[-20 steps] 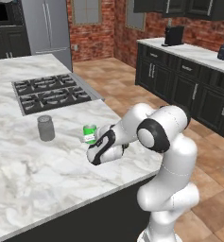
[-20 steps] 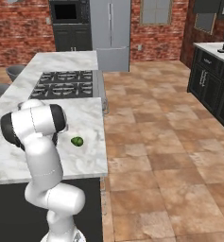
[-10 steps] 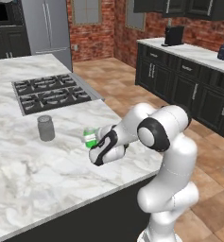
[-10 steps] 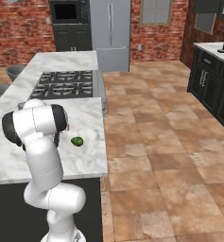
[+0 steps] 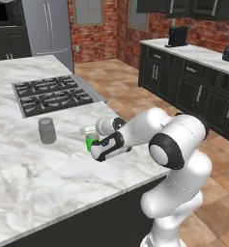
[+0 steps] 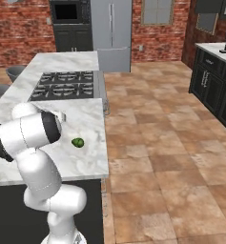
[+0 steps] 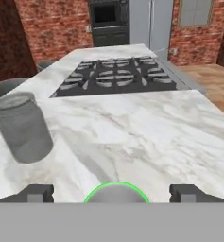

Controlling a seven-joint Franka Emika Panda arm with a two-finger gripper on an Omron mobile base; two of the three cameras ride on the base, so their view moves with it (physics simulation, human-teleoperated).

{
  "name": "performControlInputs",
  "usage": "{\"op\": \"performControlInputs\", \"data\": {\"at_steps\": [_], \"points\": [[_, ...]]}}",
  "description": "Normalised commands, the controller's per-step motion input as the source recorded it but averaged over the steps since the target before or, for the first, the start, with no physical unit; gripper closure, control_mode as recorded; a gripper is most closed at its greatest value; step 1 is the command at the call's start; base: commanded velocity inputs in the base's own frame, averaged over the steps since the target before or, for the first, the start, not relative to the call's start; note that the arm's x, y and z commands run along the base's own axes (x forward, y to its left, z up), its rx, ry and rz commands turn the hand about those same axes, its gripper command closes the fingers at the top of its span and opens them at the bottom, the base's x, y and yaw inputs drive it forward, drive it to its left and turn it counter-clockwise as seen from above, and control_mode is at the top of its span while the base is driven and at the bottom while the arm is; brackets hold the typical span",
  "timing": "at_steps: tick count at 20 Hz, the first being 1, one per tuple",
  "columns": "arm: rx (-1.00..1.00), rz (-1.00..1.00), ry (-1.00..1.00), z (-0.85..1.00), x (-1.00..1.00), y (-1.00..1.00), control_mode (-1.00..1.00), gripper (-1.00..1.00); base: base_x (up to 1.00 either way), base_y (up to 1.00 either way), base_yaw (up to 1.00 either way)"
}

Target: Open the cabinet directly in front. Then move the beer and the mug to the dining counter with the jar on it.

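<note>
Marble, white with grey veins, tops the long counter (image 5: 34,188) that carries everything in play. Going left to right in the left base view, the grey jar (image 5: 47,130) stands upright at about nine o'clock from the hand, well apart from it, marking this as the right counter for the delivery. Next comes the green mug (image 5: 92,142), upright on the marble between the fingers (image 5: 98,150), well in from the counter's edge, where the arm can set it without stretching. From the hand view the fingers stand spread wide, one dark tip either side of the mug's green rim (image 7: 116,192) and neither touching it, so the mug looks released, resting on its own. At twelve o'clock beyond the mug lies the black cooktop (image 7: 114,75). No beer bottle shows on the marble.
</note>
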Motion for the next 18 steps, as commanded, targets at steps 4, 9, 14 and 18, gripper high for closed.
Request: {"op": "performControlInputs", "data": {"at_steps": [4,9,14,18], "points": [[0.04,0.0,0.14,1.0,-0.26,0.02,-1.0,-1.0,0.0,0.0,0.0],[0.11,0.0,0.18,1.0,-0.68,0.0,-1.0,-1.0,0.0,0.0,0.0],[0.18,0.0,0.13,1.0,-1.0,-0.2,-1.0,-1.0,0.0,0.0,0.0],[0.22,0.0,0.13,1.0,-1.0,-0.48,-1.0,-1.0,0.0,0.0,0.0]]}}
